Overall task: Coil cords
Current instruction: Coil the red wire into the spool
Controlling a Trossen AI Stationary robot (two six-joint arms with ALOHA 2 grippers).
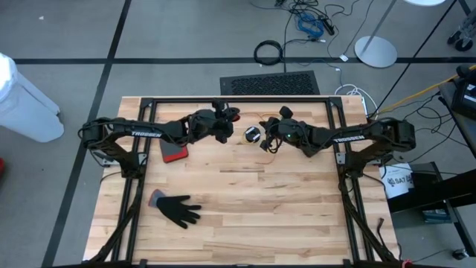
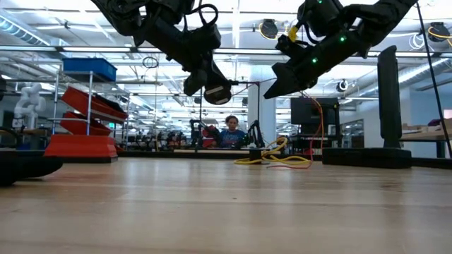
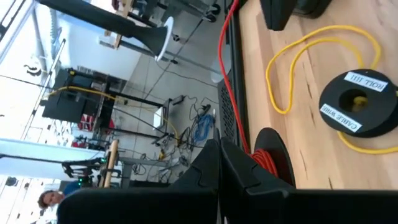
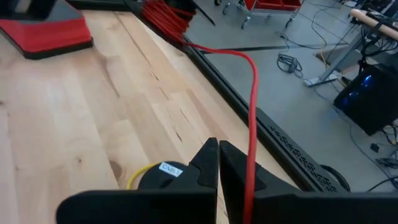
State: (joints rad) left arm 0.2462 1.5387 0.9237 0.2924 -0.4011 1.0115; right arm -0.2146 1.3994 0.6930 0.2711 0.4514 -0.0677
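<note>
A black spool [image 1: 253,135] wound with the yellow cord [image 3: 292,68] lies on the table at the far middle, with loose yellow loops around it. It also shows in the left wrist view [image 3: 357,102]. A coiled black cord lies on the floor beyond the table. My left gripper [image 1: 225,128] hangs shut, holding a coil of red cord above the table, left of the spool. My right gripper [image 1: 269,136] hangs shut just right of the spool, with the spool's edge [image 4: 155,180] under its fingers. A red cord [image 4: 254,93] runs from a red coil [image 4: 166,14] past my right gripper. My right gripper is shut with nothing between its fingertips. The red cord [image 4: 250,186] runs along the outer side of one finger [image 4: 233,171]; whether it touches that finger I cannot tell. In the low view it hangs slack [image 2: 319,127] from beside the gripper down to the table.
A red block [image 1: 175,152] lies left of centre under my left arm. A black glove [image 1: 178,211] lies near the front left. A black metal frame [image 1: 238,99] borders the table's far edge. A person [image 2: 232,132] sits far behind the table.
</note>
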